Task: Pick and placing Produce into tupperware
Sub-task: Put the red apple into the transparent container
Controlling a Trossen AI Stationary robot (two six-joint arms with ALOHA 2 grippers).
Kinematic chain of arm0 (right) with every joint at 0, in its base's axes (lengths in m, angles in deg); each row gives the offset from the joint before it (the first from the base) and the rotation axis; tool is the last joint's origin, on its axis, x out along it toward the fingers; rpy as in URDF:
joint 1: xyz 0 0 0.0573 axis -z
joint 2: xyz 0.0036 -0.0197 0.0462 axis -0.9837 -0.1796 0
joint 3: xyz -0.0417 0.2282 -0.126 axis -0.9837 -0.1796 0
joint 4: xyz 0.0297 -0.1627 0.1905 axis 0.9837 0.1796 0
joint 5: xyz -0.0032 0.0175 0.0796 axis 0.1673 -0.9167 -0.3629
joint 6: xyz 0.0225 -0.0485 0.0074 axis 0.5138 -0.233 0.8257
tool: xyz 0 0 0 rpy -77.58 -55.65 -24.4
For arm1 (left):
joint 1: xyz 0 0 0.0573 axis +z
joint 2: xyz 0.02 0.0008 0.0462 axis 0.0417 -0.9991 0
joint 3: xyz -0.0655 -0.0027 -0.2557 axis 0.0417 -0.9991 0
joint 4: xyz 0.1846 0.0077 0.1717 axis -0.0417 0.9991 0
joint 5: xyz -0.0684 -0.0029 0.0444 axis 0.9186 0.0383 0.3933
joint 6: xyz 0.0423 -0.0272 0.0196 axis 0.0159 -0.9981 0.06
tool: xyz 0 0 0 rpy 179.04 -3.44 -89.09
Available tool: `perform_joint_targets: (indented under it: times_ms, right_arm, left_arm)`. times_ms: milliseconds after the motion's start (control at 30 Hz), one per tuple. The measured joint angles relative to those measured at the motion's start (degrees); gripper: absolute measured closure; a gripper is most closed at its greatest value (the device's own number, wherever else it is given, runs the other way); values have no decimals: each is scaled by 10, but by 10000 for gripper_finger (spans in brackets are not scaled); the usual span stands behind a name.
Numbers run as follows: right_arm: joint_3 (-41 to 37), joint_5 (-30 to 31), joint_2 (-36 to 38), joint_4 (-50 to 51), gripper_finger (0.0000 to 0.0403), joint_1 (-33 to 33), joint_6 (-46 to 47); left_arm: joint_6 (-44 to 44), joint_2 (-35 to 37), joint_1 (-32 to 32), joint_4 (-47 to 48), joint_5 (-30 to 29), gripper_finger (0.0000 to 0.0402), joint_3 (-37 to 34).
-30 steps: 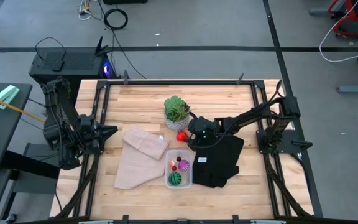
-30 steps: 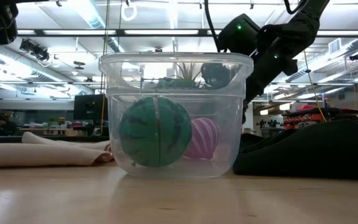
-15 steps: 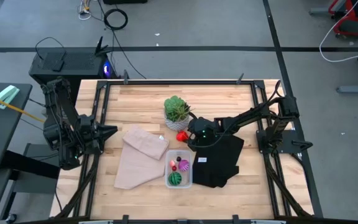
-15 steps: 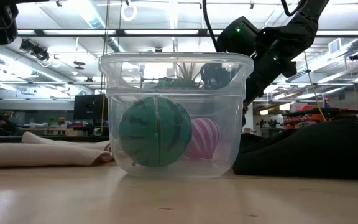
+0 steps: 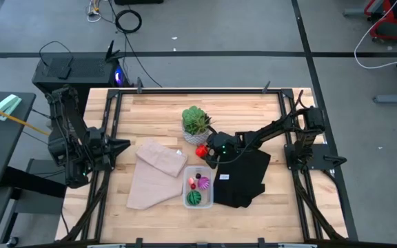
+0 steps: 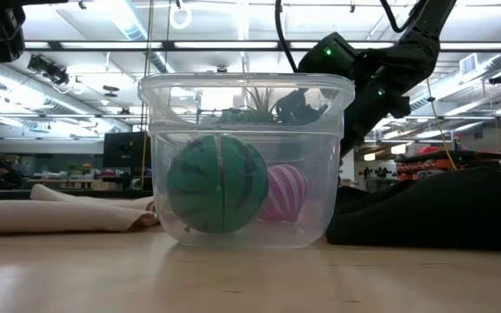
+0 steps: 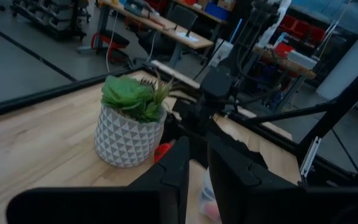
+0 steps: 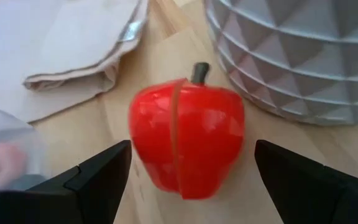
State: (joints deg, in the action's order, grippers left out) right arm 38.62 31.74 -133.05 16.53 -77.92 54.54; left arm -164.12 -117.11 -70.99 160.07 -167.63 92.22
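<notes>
While open, right hand [image 8: 188,177] flanks glossy, seamed red pepper [image 8: 187,148].

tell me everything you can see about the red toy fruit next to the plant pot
The red toy fruit looks like glossy plastic, shaped like an apple or pepper, with a short dark stem on top and a seam running down it. It rests on the bare wooden table, close beside the white patterned plant pot, outside the tupperware. The right gripper is open with its fingers on either side, not touching.
</notes>
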Motion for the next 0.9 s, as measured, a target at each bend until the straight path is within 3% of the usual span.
perform_joint_targets:
  times_ms: [300,700,900]
  right_arm:
    - [1,28,-1,-5,58,0,1]
    - [1,25,0,-6,139,0,-1]
    - [1,20,0,-5,141,-4,-1]
  left_arm:
    - [0,-1,0,-6,19,340,0]
    - [0,-1,0,-4,18,333,0]
    - [1,-1,0,-3,18,339,0]
